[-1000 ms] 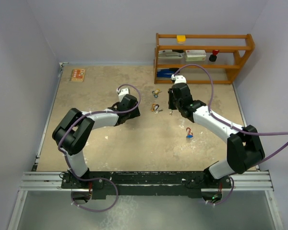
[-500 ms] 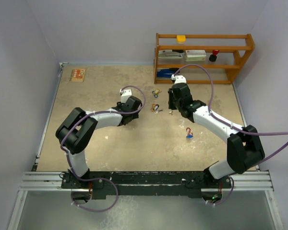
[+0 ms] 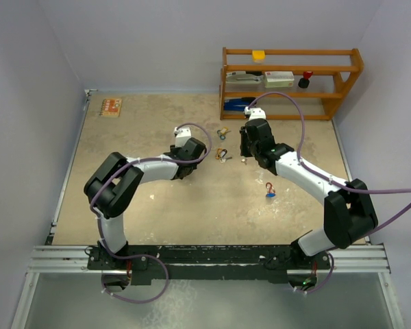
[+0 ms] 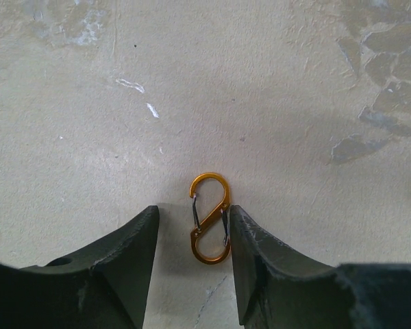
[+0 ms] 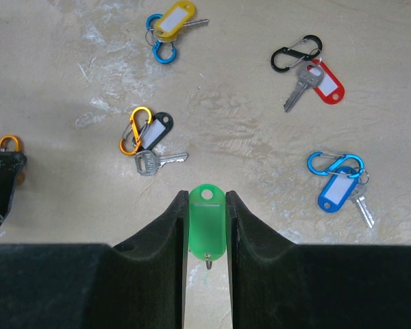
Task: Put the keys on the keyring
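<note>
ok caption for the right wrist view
Right gripper grips a green tag, with four tagged keys on clips lying beyond it.

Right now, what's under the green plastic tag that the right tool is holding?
Below the green plastic tag, pinched in the right tool, a small metal loop pokes out over the beige table. Whether a key hangs from it is hidden by the tool.

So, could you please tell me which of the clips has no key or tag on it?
The orange clip lying bare between the left jaws; the others, like the black one, each carry a tag.
</note>
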